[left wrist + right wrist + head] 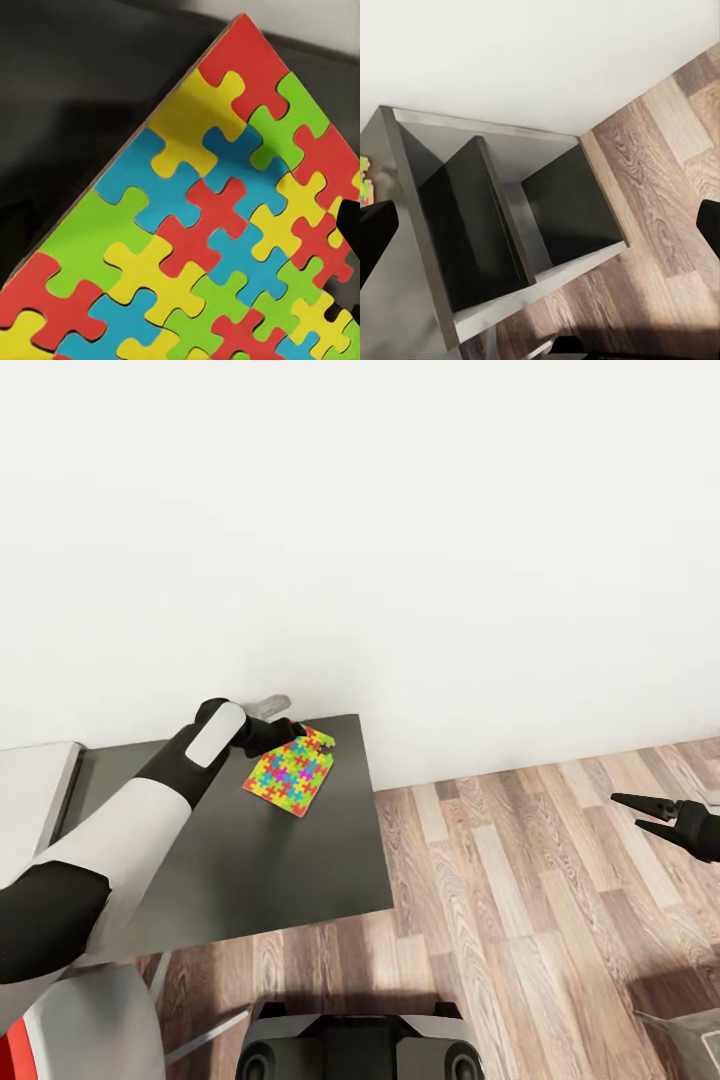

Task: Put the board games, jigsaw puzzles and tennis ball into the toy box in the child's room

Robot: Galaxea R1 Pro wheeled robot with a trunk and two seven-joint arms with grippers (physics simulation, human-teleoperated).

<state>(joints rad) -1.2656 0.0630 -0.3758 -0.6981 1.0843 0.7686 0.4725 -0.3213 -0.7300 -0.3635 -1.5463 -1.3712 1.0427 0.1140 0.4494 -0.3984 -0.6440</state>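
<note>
**Left gripper at the puzzle on the table**

Head view: left gripper (296, 732) reaching across the dark table (300, 860) to the far edge of the puzzle (290, 771), near the table's back right corner by the white wall (400, 540). Puzzle lying flat, or nearly so, on the tabletop; fingers at its far end, but cannot tell whether clamped on it or merely touching. Right gripper (640, 813) out over the wood floor (540, 900), well apart from the table, fingers spread and holding nothing. Robot base (360, 1048) at the lower edge. Grey surface (35, 790) just beside the table's left side.

Left wrist view: puzzle (217, 240) very close, bright red, yellow, blue and green pieces, one corner pointing toward the wall. Dark tabletop (75, 112) behind it. Dark finger (351, 225) overlapping the puzzle's edge; grip not readable.

Right wrist view: table (427, 240) seen from the side, with two dark open compartments (472, 232) beneath the top. Sliver of puzzle (365, 187) on the tabletop. Fingertips (375, 236) wide apart at either side, nothing between. Floor (660, 187) beside the table.
</note>
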